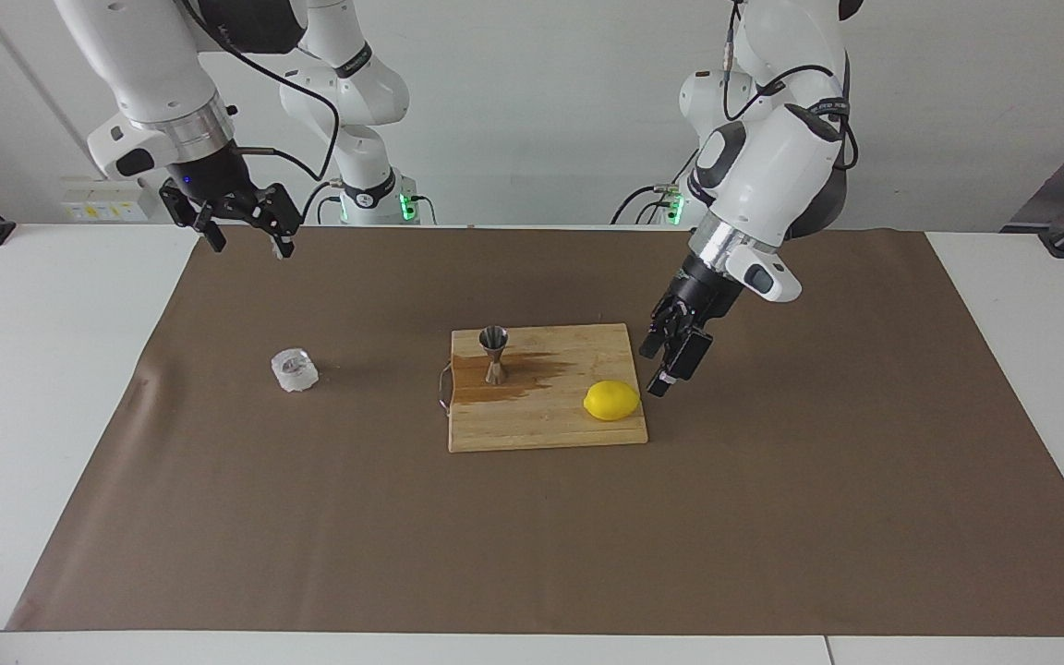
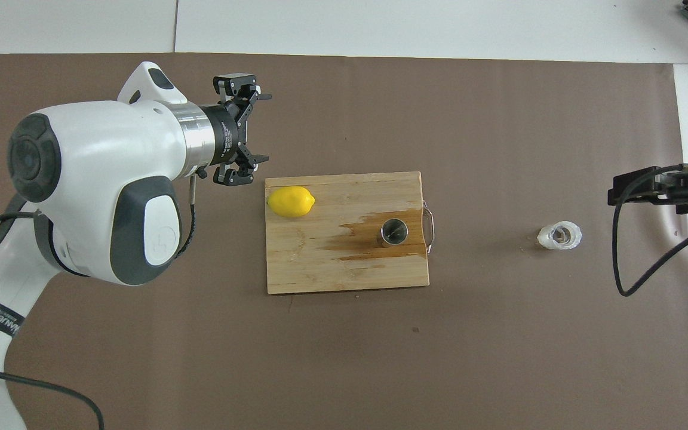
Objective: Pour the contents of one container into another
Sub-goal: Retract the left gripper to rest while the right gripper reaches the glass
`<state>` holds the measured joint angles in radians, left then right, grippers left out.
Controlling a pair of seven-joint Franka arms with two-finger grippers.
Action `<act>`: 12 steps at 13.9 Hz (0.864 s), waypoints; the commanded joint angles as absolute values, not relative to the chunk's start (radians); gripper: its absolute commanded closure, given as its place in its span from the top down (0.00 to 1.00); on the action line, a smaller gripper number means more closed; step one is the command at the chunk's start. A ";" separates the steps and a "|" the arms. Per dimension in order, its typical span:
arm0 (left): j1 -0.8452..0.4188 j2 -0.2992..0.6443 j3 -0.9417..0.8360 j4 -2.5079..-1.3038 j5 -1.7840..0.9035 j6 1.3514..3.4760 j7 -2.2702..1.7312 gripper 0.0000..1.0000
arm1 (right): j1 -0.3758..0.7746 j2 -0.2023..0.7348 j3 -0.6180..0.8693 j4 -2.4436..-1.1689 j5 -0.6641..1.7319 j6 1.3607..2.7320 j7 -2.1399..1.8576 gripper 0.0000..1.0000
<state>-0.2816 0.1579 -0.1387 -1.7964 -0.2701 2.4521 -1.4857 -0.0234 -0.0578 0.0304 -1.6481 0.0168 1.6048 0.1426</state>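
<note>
While the small shiny steel hourglass jigger (image 1: pixel 494 355) stands on a wet-stained wooden cutting board (image 1: pixel 546 425) and the clear faceted cup (image 1: pixel 295 369) sits well apart on brown paper, both left gripper (image 1: pixel 671 360) and right gripper (image 1: pixel 238 224) hang open-fingered and empty, suggesting pouring is finished

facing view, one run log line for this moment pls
left gripper: open, empty, beside board | right gripper: open, waiting | cup: on mat | jigger: upright on board

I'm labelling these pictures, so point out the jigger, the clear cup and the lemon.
jigger (image 1: pixel 494 355), facing view, narrow waist.
clear cup (image 1: pixel 295 369), facing view, faceted wall.
lemon (image 2: pixel 290 201), overhead view, middle of the peel.
</note>
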 commanded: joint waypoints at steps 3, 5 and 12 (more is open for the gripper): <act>-0.174 0.121 -0.146 -1.805 -0.123 2.202 -1.066 1.00 | -0.040 -0.095 0.038 -1.670 0.038 1.571 0.109 1.00; -0.134 0.106 -0.144 -1.807 -0.120 2.100 -0.773 1.00 | -0.041 -0.097 0.037 -1.678 0.038 1.592 0.031 1.00; -0.029 0.025 -0.144 -1.807 -0.068 1.869 -0.133 1.00 | -0.041 -0.118 0.037 -1.825 0.025 1.759 -0.425 1.00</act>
<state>-0.0669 0.0770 -0.1360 -1.7959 -0.0902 1.9236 -0.2649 -0.0249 -0.0788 0.0295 -1.7515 0.0168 1.7072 -0.2775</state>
